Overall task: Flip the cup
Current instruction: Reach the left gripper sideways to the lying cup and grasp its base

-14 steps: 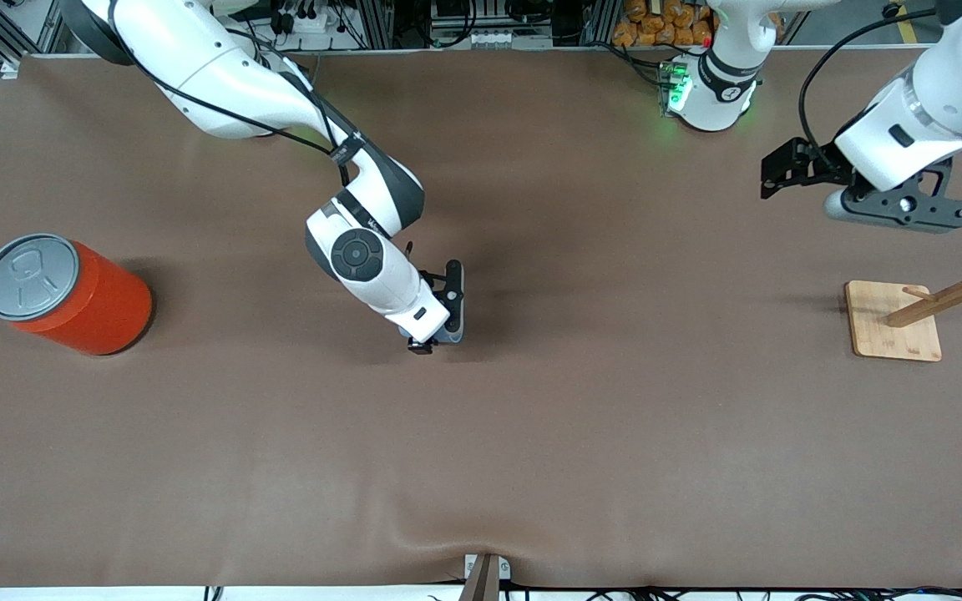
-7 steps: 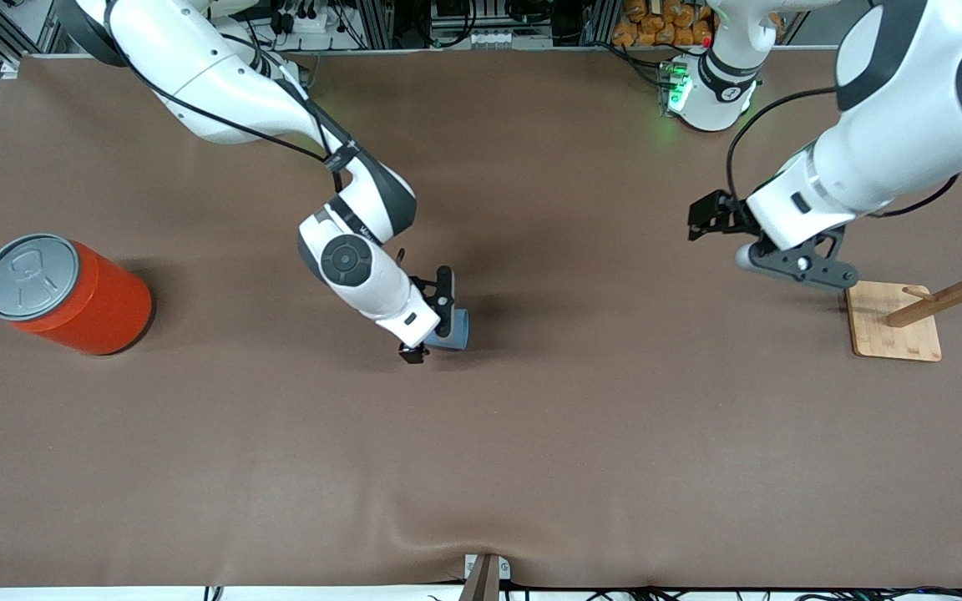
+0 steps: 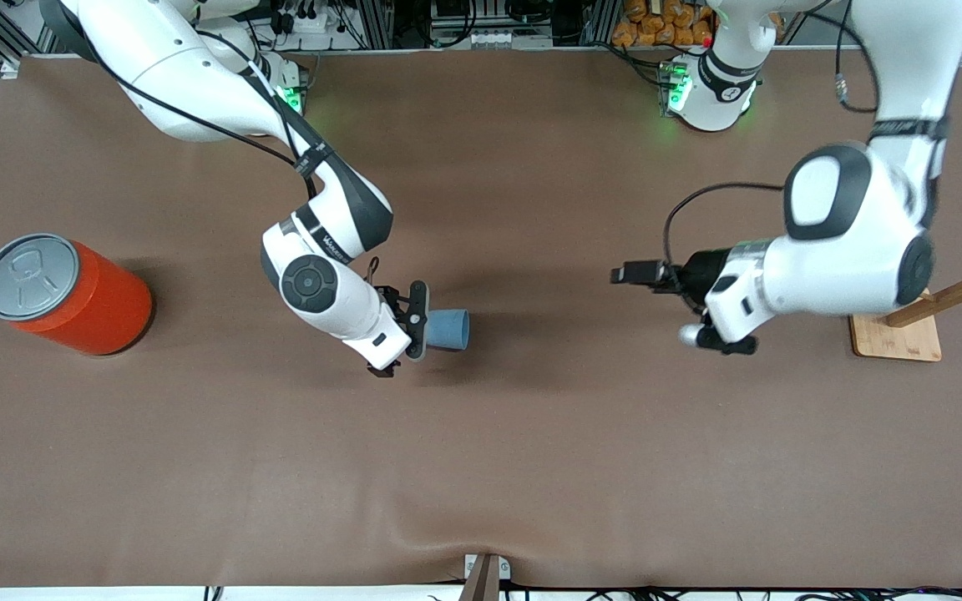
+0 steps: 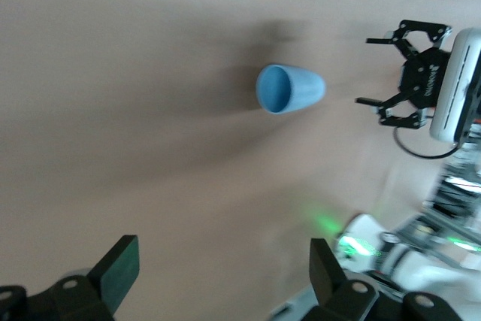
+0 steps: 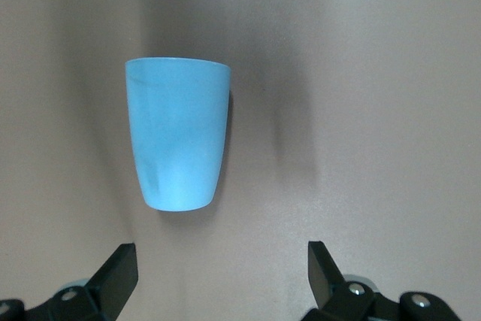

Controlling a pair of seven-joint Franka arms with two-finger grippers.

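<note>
The light-blue cup [image 3: 449, 330] lies on its side at the table's middle, mouth toward the left arm's end. My right gripper [image 3: 402, 336] is open and empty, just off the cup's base, on the side toward the right arm's end. In the right wrist view the cup [image 5: 177, 140] lies ahead of the open right gripper [image 5: 222, 264], apart from it. My left gripper [image 3: 698, 336] is open and empty, high over the table, well short of the cup's mouth. The left wrist view shows the cup [image 4: 289, 89], my right gripper [image 4: 370, 70] beside it and my left gripper [image 4: 222, 268].
A large orange can [image 3: 72, 292] with a grey lid stands toward the right arm's end. A wooden rack [image 3: 949, 292] on a square wooden base [image 3: 882, 338] stands toward the left arm's end, close by the left arm.
My right gripper has drawn back from the cup toward the right arm's end, leaving the cup lying free on its side. My left arm has swung in and down toward the cup.
</note>
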